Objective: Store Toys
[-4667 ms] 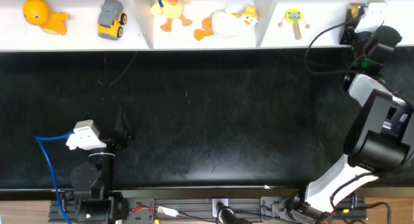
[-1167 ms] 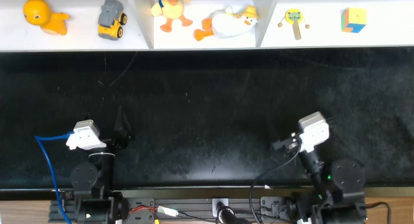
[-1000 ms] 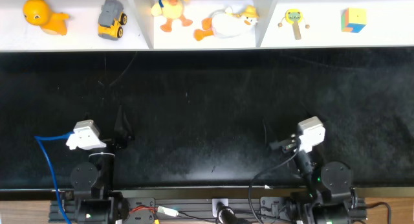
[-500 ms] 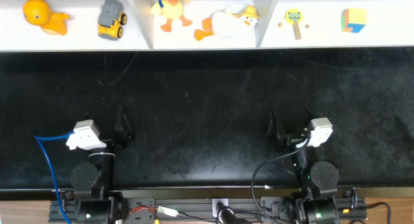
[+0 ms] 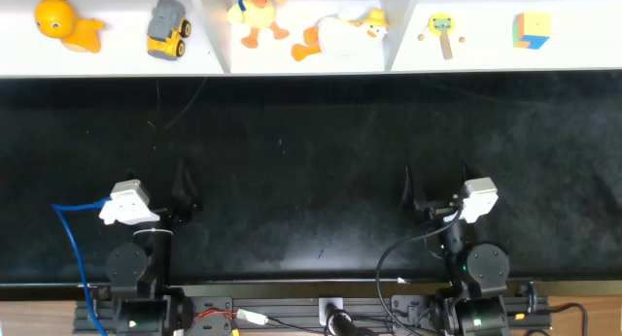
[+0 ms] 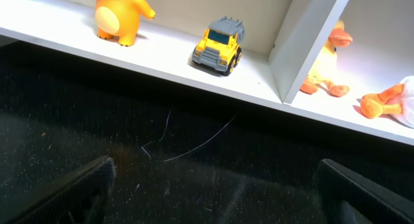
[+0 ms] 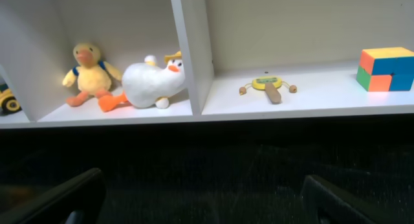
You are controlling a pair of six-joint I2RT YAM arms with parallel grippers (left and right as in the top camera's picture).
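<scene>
1. The right arm is no longer at the upper right of the top view, where it was reaching into the shelf [image 5: 311, 64]. It is now folded at the lower right.
2. The right gripper [image 5: 434, 190] is spread wide and holds nothing.
3. The left gripper [image 5: 185, 192] stays at the lower left, also wide open and empty, over the black mat [image 5: 311, 132].
4. The colourful cube [image 5: 532, 30] stands in the right compartment at the upper right, near the wooden rattle [image 5: 442, 30].
5. The middle compartment holds the yellow plush duck [image 5: 258, 11] and the white plush duck [image 5: 340, 33]. The left one holds the toy truck [image 5: 167, 30] and the orange duck [image 5: 66, 23].
</scene>
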